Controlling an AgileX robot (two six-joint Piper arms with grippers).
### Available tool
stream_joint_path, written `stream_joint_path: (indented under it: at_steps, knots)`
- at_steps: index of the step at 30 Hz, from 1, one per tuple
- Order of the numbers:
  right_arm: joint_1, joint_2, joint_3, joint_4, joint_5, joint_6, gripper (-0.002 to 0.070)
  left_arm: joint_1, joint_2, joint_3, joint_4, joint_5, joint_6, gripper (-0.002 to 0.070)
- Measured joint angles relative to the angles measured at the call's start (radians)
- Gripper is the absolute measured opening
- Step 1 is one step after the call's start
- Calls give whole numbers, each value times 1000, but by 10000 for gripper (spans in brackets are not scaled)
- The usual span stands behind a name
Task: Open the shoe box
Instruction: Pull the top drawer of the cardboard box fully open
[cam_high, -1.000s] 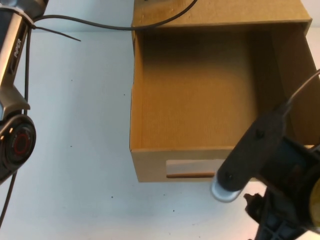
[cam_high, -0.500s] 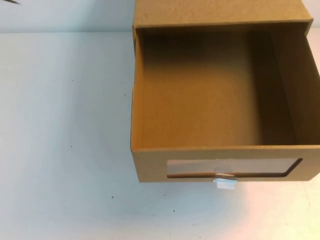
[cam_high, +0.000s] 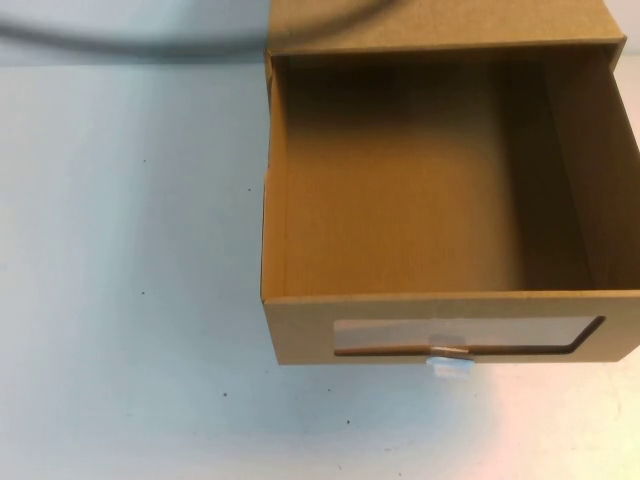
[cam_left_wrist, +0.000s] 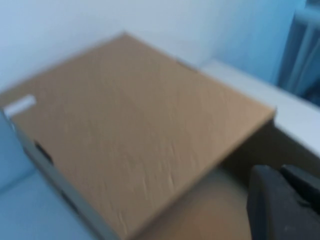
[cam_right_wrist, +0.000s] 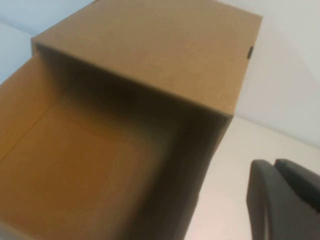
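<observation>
The brown cardboard shoe box stands at the right of the table. Its drawer (cam_high: 300, 330) is pulled far out of the sleeve (cam_high: 440, 25) and is empty inside. A small pale pull tab (cam_high: 450, 362) hangs under the window cut-out (cam_high: 470, 335) in the drawer front. Neither arm shows in the high view. My left gripper (cam_left_wrist: 280, 172) hovers over the sleeve's top (cam_left_wrist: 135, 130), fingers together, holding nothing. My right gripper (cam_right_wrist: 274, 164) is up beside the drawer (cam_right_wrist: 75, 165) and sleeve (cam_right_wrist: 160, 45), shut on nothing.
A blurred dark cable (cam_high: 150, 40) crosses the top of the high view. White table (cam_high: 130, 300) spreads to the left of the box and in front of it.
The right arm has drawn back from the pull tab and left the high view, and its gripper has closed. The left arm has also left that view. The box has not moved.
</observation>
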Motion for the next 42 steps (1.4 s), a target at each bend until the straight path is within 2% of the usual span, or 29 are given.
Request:
stream_joint_path:
  at_steps: [4,7,15,21,30,42]
  knots:
    - [0,0,-2,-26,0,15,-10,-89,-170,299,97,-32,-37,-4]
    - [0,0,-2,-28,0,22,-11,-124,-323,586,144,-150,-92,-4]
    - [0,0,-2,-17,0,26,-13,-133,-832,1307,188,-621,-164,-4]
    - [0,0,-2,-3,0,26,-13,-133,-1147,1724,205,-855,-168,-4]
    - [0,-1,-2,47,0,26,-13,-133,-1418,2077,238,-949,-168,-4]
    - [0,-1,-2,69,2,26,-13,-133,-1438,2316,240,-986,-168,-4]
